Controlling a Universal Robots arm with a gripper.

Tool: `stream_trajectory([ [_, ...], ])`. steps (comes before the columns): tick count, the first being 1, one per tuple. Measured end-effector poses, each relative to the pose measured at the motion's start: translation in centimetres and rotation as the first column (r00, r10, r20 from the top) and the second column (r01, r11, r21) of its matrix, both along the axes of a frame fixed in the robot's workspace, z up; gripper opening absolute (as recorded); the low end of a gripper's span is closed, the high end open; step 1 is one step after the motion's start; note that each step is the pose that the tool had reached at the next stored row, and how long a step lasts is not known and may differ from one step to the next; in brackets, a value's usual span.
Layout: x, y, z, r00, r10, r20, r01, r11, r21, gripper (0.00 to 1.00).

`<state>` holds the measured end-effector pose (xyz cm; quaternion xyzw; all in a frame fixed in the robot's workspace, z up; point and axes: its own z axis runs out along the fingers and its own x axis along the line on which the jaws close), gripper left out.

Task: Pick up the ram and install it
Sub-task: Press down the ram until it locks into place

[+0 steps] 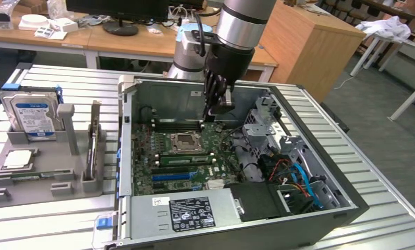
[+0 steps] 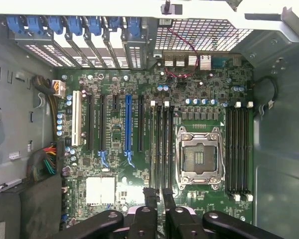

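Your tool (image 1: pixel 218 111) hangs above the processor socket (image 1: pixel 185 140); you cannot tell its grip. The ram (image 1: pixel 184 159) sits slotted just beside that socket. Ribbed metal bench (image 1: pixel 374 172) below, wooden cabinet (image 1: pixel 312 41) beyond.

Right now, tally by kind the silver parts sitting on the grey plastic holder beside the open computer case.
Silver hard drive with blue-white label: 1
Small square silver processor chip: 1
Total: 2

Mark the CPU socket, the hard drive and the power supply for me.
CPU socket (image 2: pixel 198 157), wrist view, middle of the socket.
Hard drive (image 1: pixel 34 112), exterior view, its blue-white label.
Power supply (image 1: pixel 191 212), exterior view, its black label.
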<state>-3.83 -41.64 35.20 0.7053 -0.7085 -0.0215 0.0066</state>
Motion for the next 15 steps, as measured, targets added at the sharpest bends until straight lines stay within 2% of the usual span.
stream_trajectory([
  [5, 0.00, 0.00, 0.00, 1.0000, 0.000, 0.0000, 0.000, 1.0000, 0.0000, 0.19],
  [6, 0.00, 0.00, 0.00, 1.0000, 0.000, 0.0000, 0.000, 1.0000, 0.0000, 0.17],
  [7, 0.00, 0.00, 0.00, 1.0000, 0.000, 0.0000, 0.000, 1.0000, 0.0000, 0.11],
  [15, 0.00, 0.00, 0.00, 1.0000, 0.000, 0.0000, 0.000, 1.0000, 0.0000, 0.10],
])
